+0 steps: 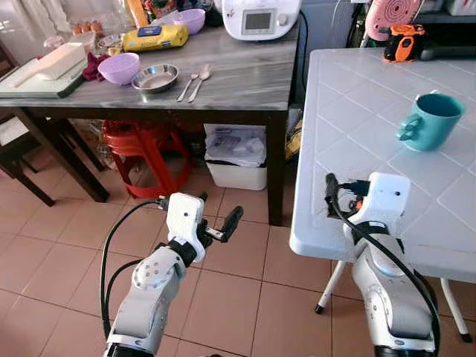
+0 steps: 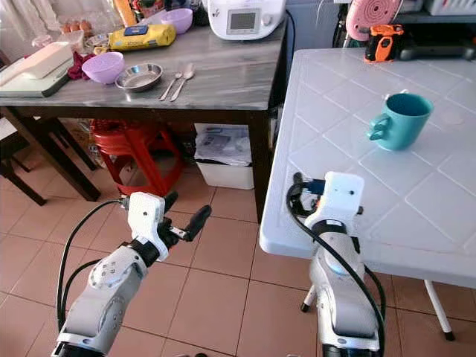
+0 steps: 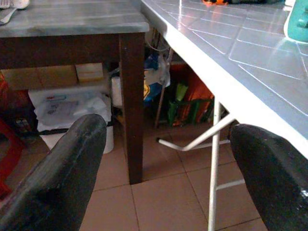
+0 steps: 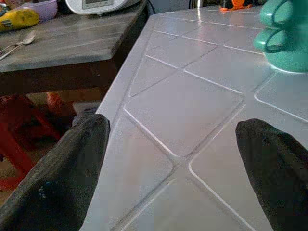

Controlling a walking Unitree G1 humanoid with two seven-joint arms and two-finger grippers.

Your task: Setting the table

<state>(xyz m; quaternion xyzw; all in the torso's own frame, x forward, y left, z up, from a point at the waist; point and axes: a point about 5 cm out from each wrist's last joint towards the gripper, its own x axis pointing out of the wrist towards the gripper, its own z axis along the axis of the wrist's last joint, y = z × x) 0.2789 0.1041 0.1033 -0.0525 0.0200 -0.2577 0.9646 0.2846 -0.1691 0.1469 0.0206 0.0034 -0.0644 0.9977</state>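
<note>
A white appliance [image 1: 261,18] with a screen is seen far ahead of the left gripper [image 1: 219,216]. A white bin [image 1: 236,156] (lined with a bag) is tucked beneath the wooden table [image 1: 245,82], just beyond that gripper, beside a red stool [image 1: 143,145].

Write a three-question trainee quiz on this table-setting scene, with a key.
1. True or false: the teal mug stands on the white table.
2. Which lies beside the steel bowl on the grey table? A) a fork and a spoon B) a knife C) a plate
3. Fill in: the right claw hovers over the white table with its fingers ____.

Key: 1 true; 2 A; 3 open. The left claw is also open, above the floor.
</note>
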